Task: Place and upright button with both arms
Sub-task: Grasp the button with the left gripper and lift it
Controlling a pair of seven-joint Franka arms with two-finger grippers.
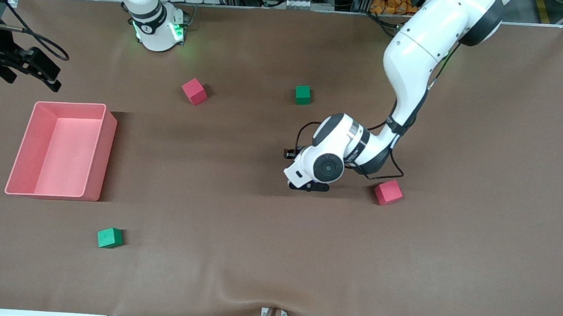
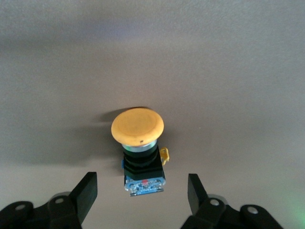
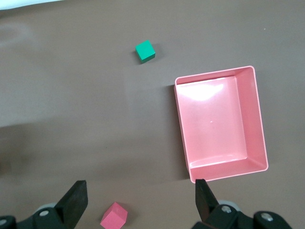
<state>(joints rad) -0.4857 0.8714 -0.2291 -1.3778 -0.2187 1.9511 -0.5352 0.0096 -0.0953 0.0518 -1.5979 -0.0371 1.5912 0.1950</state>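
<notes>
The button [image 2: 137,143] shows only in the left wrist view: a round orange cap on a black body with a blue base, resting on the brown table. I cannot tell whether it stands upright or lies tilted. My left gripper [image 2: 141,181] is open, with one finger [image 2: 86,191] on each side of the button's base and not touching it. In the front view my left gripper [image 1: 309,185] is low over the middle of the table and hides the button. My right gripper [image 1: 44,74] is open and empty above the table at the right arm's end, and also shows in the right wrist view [image 3: 139,200].
A pink bin [image 1: 105,155] stands at the right arm's end, also in the right wrist view [image 3: 217,174]. A red cube [image 1: 388,192] lies beside my left gripper. Another red cube [image 1: 194,91] and a green cube [image 1: 303,94] lie nearer the bases. A second green cube [image 1: 109,237] lies nearer the front camera.
</notes>
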